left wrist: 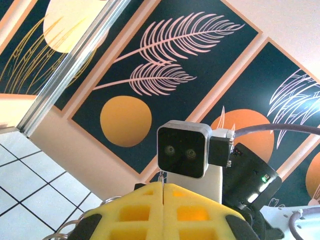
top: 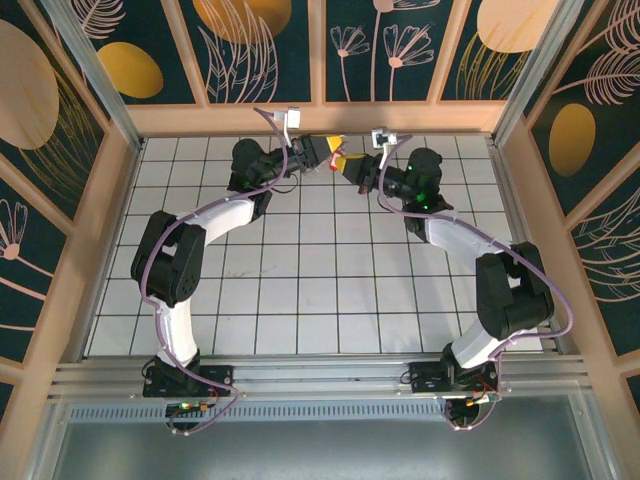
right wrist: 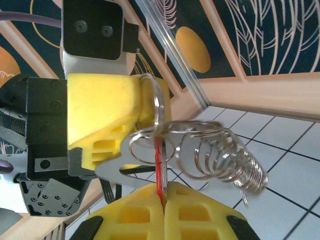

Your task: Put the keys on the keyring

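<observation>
Pinching the thin red key (right wrist: 160,167) edge-on, the right gripper (right wrist: 163,212) had its yellow fingers pressed together on it. Facing it, the left gripper (left wrist: 163,200) was clamped on the keyring (right wrist: 158,105). The ring's silver loop crossed the key's upper end, though whether the key was threaded could not be told. A wire coil (right wrist: 225,157) hung off the ring above the far side of the tiled table (top: 300,290).

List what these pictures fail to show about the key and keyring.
- Right wrist: lower end of the key buried in the right tool; threaded through the keyring or not, unclear.
- Left wrist: keyring mostly cut off by bottom edge beside the left tool.
- Top external: both too small.
</observation>
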Available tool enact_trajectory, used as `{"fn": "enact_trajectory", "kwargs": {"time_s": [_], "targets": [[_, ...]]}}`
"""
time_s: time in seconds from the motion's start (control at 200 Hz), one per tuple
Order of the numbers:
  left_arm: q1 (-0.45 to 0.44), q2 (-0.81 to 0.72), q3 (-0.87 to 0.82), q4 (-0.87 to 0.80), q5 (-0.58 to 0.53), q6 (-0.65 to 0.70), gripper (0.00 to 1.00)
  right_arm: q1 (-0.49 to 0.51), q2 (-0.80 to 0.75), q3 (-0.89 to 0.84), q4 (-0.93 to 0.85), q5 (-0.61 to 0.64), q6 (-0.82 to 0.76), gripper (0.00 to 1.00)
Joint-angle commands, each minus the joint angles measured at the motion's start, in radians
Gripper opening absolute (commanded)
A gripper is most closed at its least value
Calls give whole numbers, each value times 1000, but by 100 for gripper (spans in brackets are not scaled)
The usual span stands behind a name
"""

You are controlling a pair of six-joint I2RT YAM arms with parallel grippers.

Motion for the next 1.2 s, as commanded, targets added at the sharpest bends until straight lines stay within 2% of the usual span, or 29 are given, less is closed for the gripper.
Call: {"fn": "enact_trajectory", "kwargs": {"time_s": [0.0, 0.385, 0.606, 0.706, 0.966, 1.191], "targets": [[-14, -16, 17, 69, 0, -10, 0, 26, 14, 38, 5, -44, -17, 0], [-18, -6, 20, 68, -6, -10, 0, 8, -25, 15, -54, -21, -53, 0], [-19, 0, 25, 85, -6, -14, 0, -36, -110, -53, -67, -10, -51, 31], [-18, 1, 25, 94, -3, -17, 0, -52, -164, -82, -95, -5, -71, 38], [-18, 3, 28, 110, 1, -30, 0, -110, -277, -133, -92, 18, -53, 44], [-20, -3, 20, 119, 5, -36, 0, -113, -232, -74, -2, 56, 85, 45]]}}
